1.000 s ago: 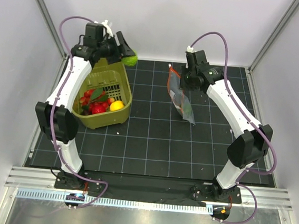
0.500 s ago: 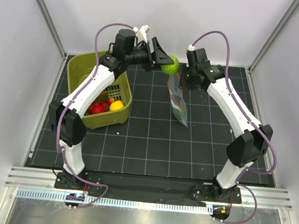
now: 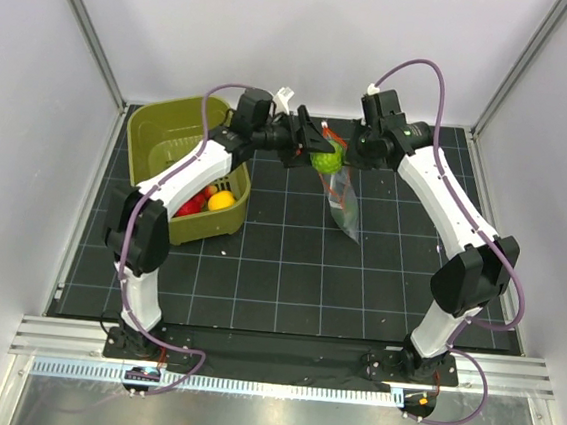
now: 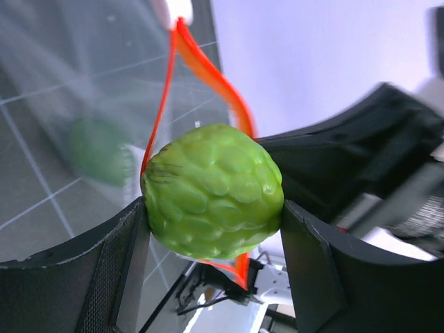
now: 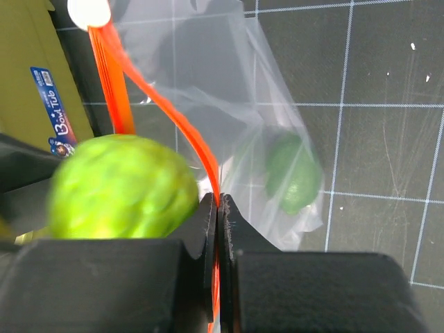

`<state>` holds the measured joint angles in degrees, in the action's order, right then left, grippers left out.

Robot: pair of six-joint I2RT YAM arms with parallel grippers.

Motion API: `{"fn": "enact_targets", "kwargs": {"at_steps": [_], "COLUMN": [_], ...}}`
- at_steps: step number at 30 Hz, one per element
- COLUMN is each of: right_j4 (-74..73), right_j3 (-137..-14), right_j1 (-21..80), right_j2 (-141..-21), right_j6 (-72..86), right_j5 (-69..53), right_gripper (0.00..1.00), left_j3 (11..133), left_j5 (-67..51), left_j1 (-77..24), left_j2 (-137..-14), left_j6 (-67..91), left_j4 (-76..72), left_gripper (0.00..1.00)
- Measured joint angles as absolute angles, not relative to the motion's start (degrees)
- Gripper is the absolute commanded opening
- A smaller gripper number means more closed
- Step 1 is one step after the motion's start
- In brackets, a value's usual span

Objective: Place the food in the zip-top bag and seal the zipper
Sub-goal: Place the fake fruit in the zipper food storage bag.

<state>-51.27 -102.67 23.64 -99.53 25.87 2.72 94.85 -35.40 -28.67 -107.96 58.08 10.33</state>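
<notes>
Though blurred, green fruit (image 5: 121, 187) beside zipper (image 5: 173, 114)

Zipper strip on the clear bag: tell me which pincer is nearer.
Right. The right pincer is clamped on the zipper itself, holding the bag up. The left pincer grips a green fruit at the bag's open mouth, beside the strip.
</notes>
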Motion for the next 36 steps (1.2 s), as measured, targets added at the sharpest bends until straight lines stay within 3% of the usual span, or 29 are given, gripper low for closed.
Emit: {"fn": "enact_targets", "kwargs": {"at_steps": [5, 10, 16, 18, 27, 36], "right_j4": [-51.33, -51.03, -50.26, -50.17, -50.19, -50.19], "right_j3": [-102.67, -102.67, -102.69, -102.69, -102.54, -102.48], "right_j1": [23.29, 23.29, 23.00, 23.03, 23.00, 22.74], "right_j2": [-99.53, -99.53, -99.48, -99.48, -99.48, -99.44], "right_j6": [26.28, 26.33, 26.28, 26.28, 26.61, 26.44], "right_j5": [2.26, 0.56, 0.12, -0.01, -0.03, -0.12], "right_gripper": [0.01, 0.01, 0.01, 0.01, 0.01, 0.01], "left_j3": [96.36, 103.81, 111.74, 113.25, 122.91, 120.46], "left_j5": [-33.89, -29.63, -25.96, -25.43, -20.27, -8.97], "left_j1": [-29.30, -31.44, -34.13, -34.17, -34.17, -29.50], "left_j2": [-110.87, -114.08, -116.25, -116.53, -116.33, -111.39], "left_j6": [53.52, 46.81, 41.63, 40.75, 35.59, 33.15], "left_j4": [17.50, 28.14, 35.92, 37.52, 46.74, 55.81], "left_gripper": [0.38, 0.48, 0.90, 0.99, 1.00, 1.00]}}
